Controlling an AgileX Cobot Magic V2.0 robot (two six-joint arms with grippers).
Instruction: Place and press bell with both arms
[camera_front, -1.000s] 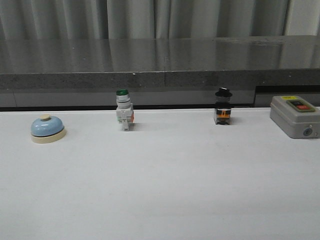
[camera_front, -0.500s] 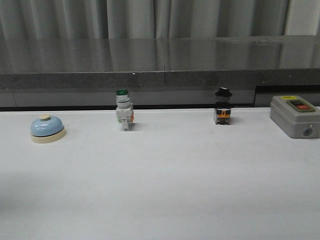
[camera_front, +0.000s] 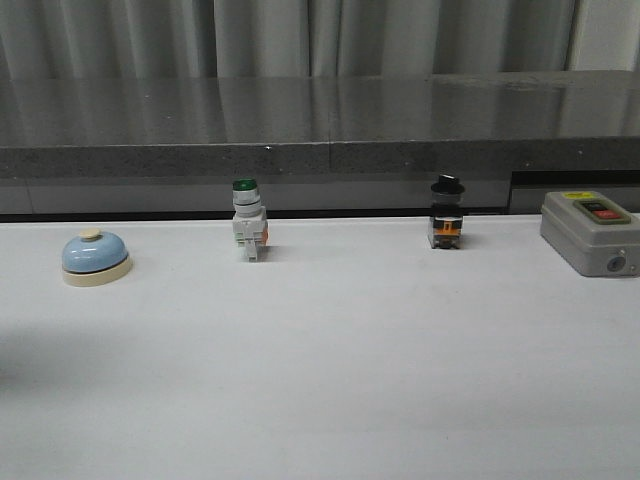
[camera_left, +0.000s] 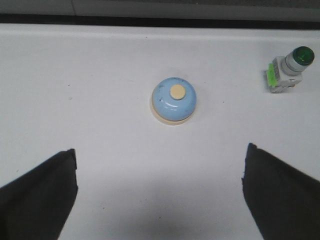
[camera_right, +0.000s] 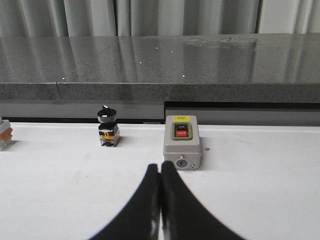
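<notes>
The light-blue bell (camera_front: 95, 257) with cream base and button stands upright on the white table at the far left; it also shows in the left wrist view (camera_left: 174, 100). My left gripper (camera_left: 160, 152) is open wide above the table, its dark fingers (camera_left: 42, 192) apart, with the bell beyond the tips and nothing between them. My right gripper (camera_right: 160, 167) is shut and empty, well above the table in front of the grey box. Neither arm shows in the front view.
A green-capped white push-button switch (camera_front: 247, 221) stands at the back centre-left, also in the left wrist view (camera_left: 289, 70). A black-knobbed switch (camera_front: 446, 214) stands centre-right. A grey box with red and black buttons (camera_front: 590, 232) sits at right. A dark stone ledge (camera_front: 320, 130) runs behind the table.
</notes>
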